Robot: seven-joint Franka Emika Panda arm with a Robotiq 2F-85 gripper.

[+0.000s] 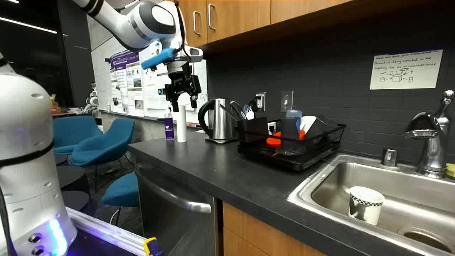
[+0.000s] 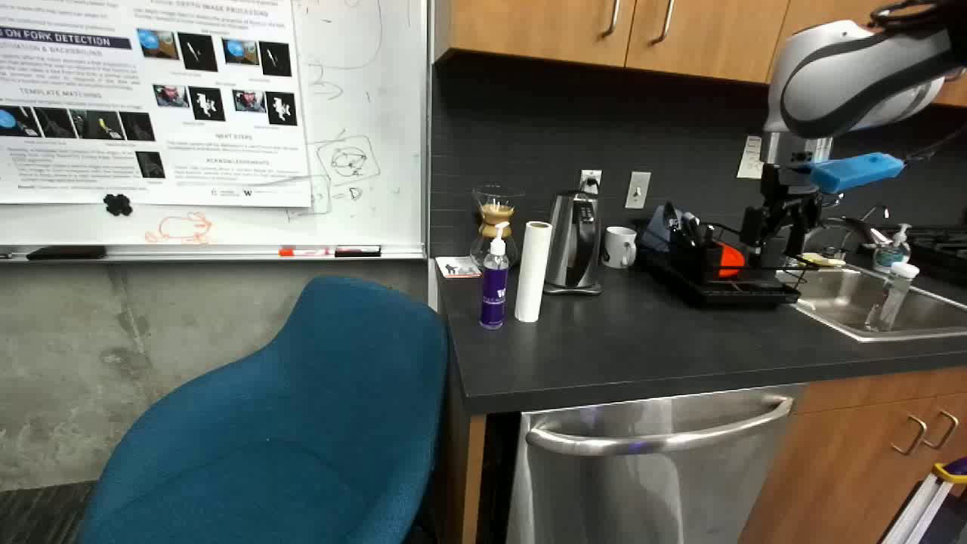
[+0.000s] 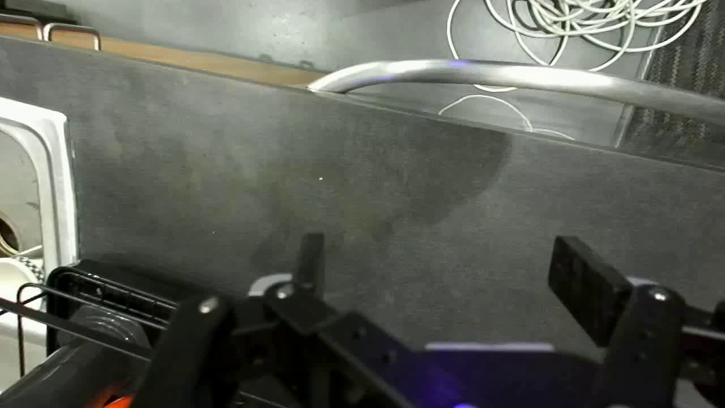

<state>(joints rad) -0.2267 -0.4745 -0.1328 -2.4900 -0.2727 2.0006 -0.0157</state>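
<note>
Dark kitchen tabletop (image 2: 642, 347), jaws spread wide above it, gripping nothing. Nearest: black dish rack (image 2: 740, 295), toward the back edge, just beside sink (image 1: 300, 195). Step reads as free positioning; any grasp from here would call for lowering first.

We see a black wire dish rack (image 1: 273, 159), filled with kitchenware (image 1: 290, 128), sitting upright on the dark counter (image 1: 231, 170) beside the sink (image 1: 302, 193).
</note>
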